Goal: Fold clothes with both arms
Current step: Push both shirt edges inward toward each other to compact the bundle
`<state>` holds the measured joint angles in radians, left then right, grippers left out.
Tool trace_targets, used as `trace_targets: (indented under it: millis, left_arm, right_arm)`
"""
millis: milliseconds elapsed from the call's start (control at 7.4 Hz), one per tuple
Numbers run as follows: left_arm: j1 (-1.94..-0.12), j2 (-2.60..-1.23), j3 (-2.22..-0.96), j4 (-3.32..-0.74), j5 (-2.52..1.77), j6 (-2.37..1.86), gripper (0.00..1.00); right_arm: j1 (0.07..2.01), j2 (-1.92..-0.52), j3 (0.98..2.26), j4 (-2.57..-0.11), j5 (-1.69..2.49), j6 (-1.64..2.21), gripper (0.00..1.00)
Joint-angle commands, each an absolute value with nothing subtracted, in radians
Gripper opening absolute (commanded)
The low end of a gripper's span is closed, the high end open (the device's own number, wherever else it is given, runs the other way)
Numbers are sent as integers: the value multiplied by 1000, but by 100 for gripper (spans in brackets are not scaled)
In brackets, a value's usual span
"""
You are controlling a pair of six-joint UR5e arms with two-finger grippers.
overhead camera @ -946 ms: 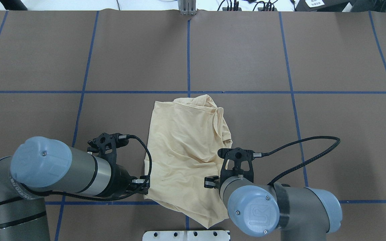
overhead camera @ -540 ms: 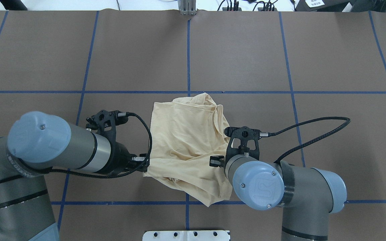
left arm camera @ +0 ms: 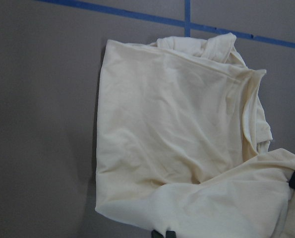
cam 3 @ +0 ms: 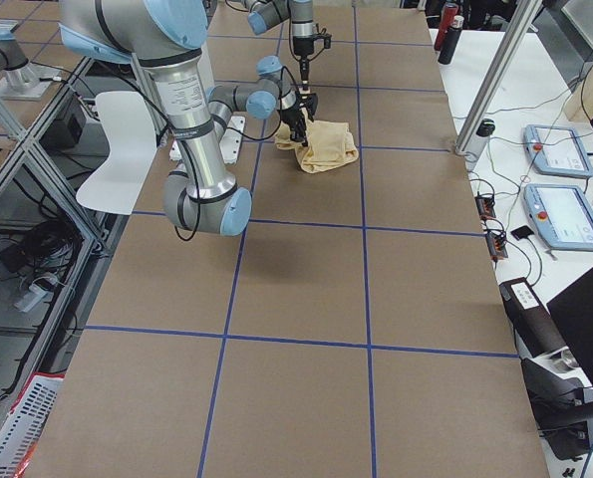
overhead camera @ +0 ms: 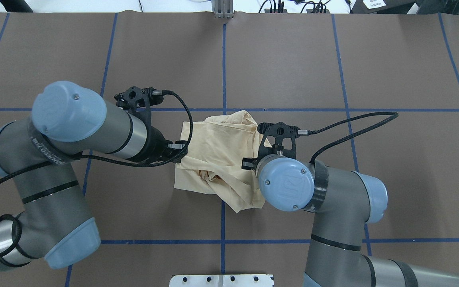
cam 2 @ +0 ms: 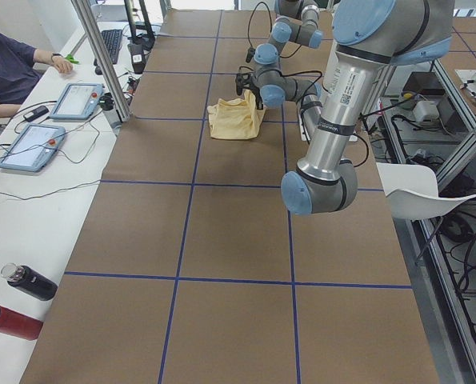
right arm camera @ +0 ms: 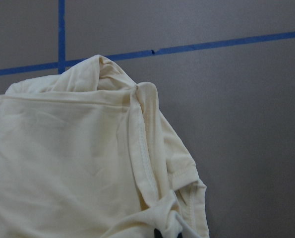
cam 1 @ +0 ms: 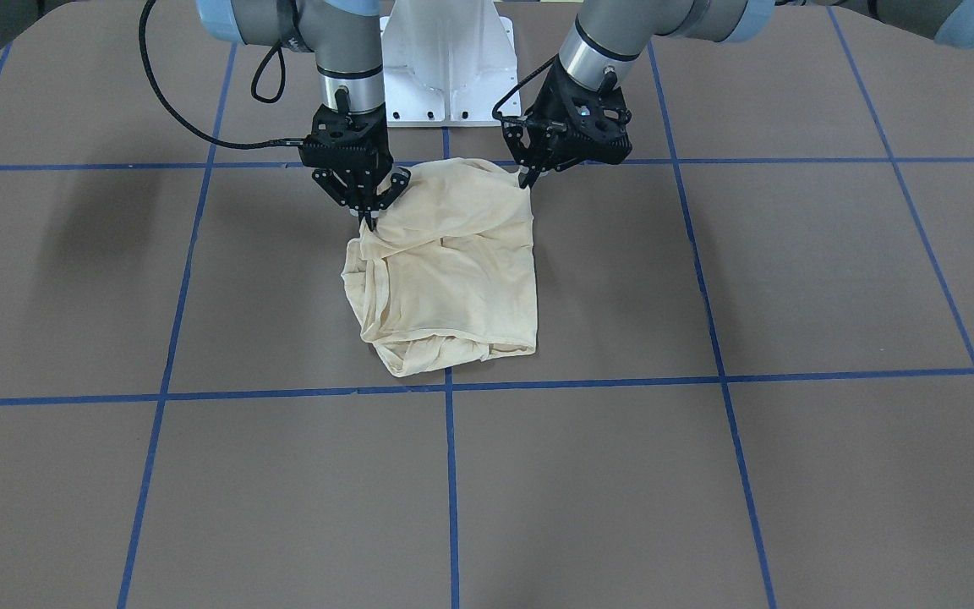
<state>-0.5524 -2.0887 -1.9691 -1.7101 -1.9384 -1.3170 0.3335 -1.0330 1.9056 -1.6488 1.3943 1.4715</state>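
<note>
The left end effector and right end effector each pinch a raised robot-side corner of the T-shirt, whose rest lies crumpled on the surface, seemingly to carry that edge over

Bare table lies beyond the shirt; left arm, right arm and white pedestal hem its robot-facing side.

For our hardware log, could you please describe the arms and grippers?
The left arm and right arm are silver-grey tubes with light blue caps and a UR logo. The left gripper and right gripper are black, two-fingered, with braided black cables.
</note>
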Motion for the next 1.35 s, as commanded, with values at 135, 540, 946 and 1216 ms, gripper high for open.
trace_targets:
  millis: [135, 540, 946, 1216]
  left_arm:
    - [-623, -2193, -1758, -1713, -1927, -1211, 0]
    - [-632, -2252, -1579, -1770, -1865, -1173, 0]
    - [-655, -2250, -1490, -1896, -1833, -1144, 98]
    - [-707, -2244, -1503, -1905, -1897, -1114, 100]
  right_arm:
    - [403, -977, 1789, -1641, 1397, 1421, 0]
    - [451, -913, 1637, -1620, 1429, 1396, 0]
    - [483, -907, 1528, -1462, 1439, 1387, 99]
    - [572, -867, 1540, -1468, 1666, 1347, 100]
